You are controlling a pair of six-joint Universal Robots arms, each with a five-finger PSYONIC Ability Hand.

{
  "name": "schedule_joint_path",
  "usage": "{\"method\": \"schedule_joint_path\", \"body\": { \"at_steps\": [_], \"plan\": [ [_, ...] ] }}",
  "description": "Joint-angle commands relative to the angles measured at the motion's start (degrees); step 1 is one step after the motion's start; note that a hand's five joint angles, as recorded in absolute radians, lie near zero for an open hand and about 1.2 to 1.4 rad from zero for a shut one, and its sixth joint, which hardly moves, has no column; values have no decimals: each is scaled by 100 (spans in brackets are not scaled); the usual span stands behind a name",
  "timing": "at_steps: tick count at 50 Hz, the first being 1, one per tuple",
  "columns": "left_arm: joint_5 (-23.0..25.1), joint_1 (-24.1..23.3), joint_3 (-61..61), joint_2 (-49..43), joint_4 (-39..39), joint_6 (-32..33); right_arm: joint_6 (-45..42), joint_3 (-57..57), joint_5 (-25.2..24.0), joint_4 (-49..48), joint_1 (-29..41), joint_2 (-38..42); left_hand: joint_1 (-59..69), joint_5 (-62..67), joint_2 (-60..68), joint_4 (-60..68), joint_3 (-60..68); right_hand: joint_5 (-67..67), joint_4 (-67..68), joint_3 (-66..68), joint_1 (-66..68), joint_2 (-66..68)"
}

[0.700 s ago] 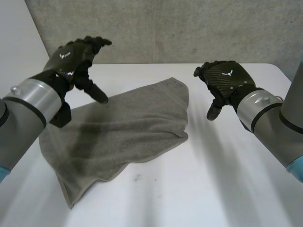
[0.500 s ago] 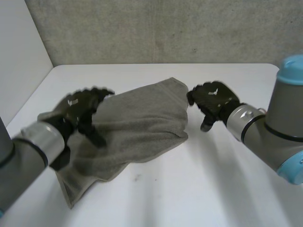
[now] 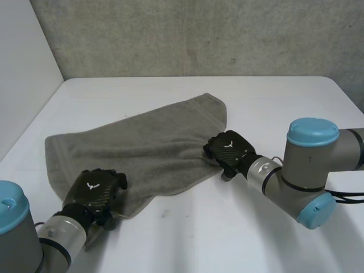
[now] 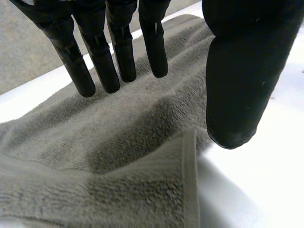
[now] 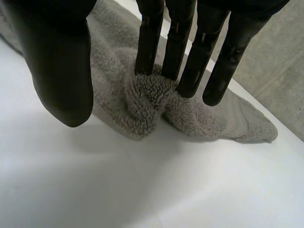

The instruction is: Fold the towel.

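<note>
You appear to be at the grasping step: the rumpled grey terry towel [image 3: 148, 148] lies on the white table [image 3: 273, 102], your left hand [image 3: 94, 190] open-fingered over its near edge and your right hand [image 3: 230, 149] pressing straight fingers into its right edge, thumb apart, so both likely need to pinch before lifting.

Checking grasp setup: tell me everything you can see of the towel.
The towel is grey-green terry with a hemmed border, lying rumpled and skewed on the white table. The right hand presses straight fingers into a bunched fold at its right edge; the left hand is open over its near-left corner, contact unclear.
</note>
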Motion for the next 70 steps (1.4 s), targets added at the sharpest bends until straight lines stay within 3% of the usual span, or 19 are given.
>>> {"method": "schedule_joint_path", "body": {
  "at_steps": [1,15,35,43,45,47,52,56,70],
  "plan": [
    [-6,0,-49,-262,165,-14,-316,22,16,-303,1,151,495,501,493,493,499,-41,-165,-141,-130,-176],
    [-7,0,-120,-403,174,-14,-843,-92,25,-804,9,467,461,467,459,459,465,-142,-266,-242,-231,-277],
    [-6,123,-76,-614,253,4,-843,-426,8,-857,97,695,579,585,576,576,582,430,306,330,341,295],
    [-6,246,-76,-658,455,21,-852,-708,69,-857,176,942,1369,1375,1367,1367,1373,447,323,346,357,312],
    [-6,316,-76,-676,473,117,-852,-804,69,-848,194,994,2071,2077,2069,2069,2075,615,491,515,526,480],
    [-6,343,-67,-684,481,205,-852,-892,34,-848,203,1056,2625,2631,2623,2623,2629,2103,1979,2003,2014,1969],
    [2,457,-32,-693,499,496,-808,-980,51,-831,203,977,3724,3730,3722,3722,3728,4041,3917,3941,3952,3907],
    [20,553,47,-658,490,680,-738,-1024,69,-813,203,792,4848,4854,4846,4846,4852,4315,4192,4215,4226,4181],
    [2,536,276,-579,464,689,-342,-1059,78,-778,194,432,4849,4855,4847,4847,4853,4410,4287,4310,4321,4276]
  ]
}}
